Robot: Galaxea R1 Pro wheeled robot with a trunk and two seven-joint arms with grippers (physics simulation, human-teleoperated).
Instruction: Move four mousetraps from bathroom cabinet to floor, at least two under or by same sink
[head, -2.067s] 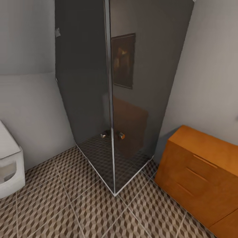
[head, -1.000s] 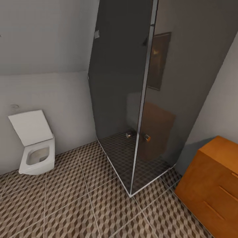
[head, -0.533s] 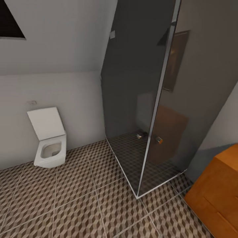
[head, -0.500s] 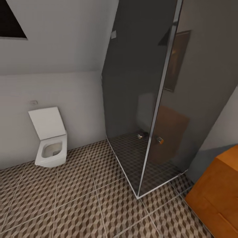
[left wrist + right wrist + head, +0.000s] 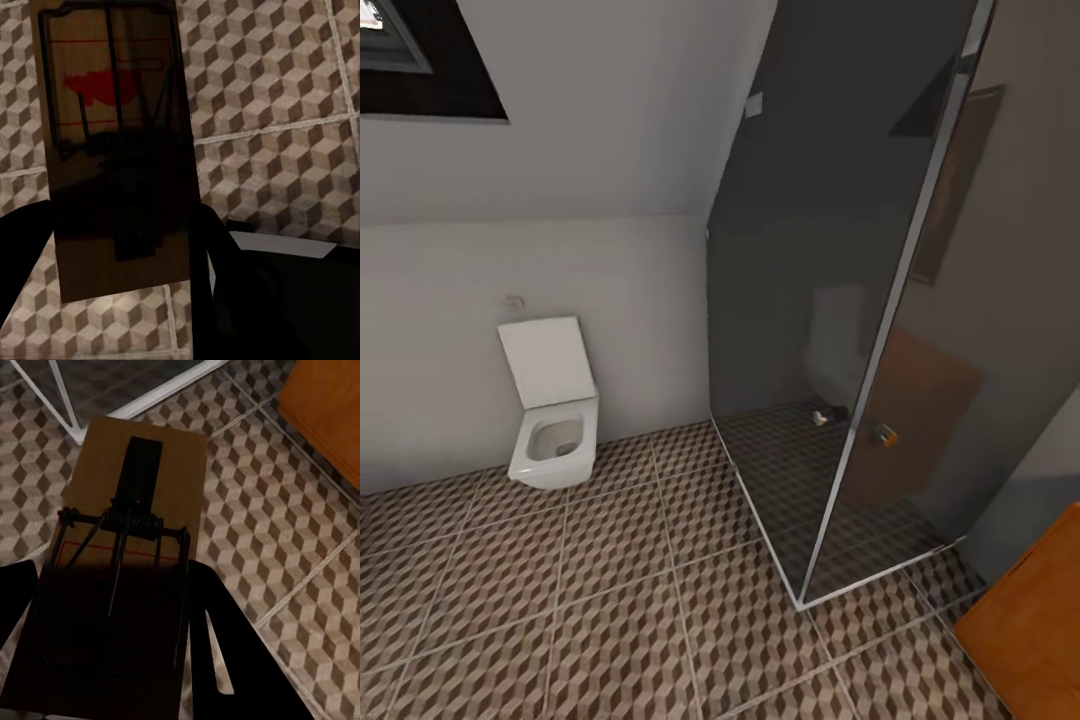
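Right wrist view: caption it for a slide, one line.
Right gripper holding a mousetrap above the tiled floor, with the cabinet corner nearby.

White toilet [image 5: 553,420] beside glass shower enclosure [image 5: 840,300]

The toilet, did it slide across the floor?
No. The toilet keeps its place against the wall and floor tiles; the camera turned left, shifting the whole picture.
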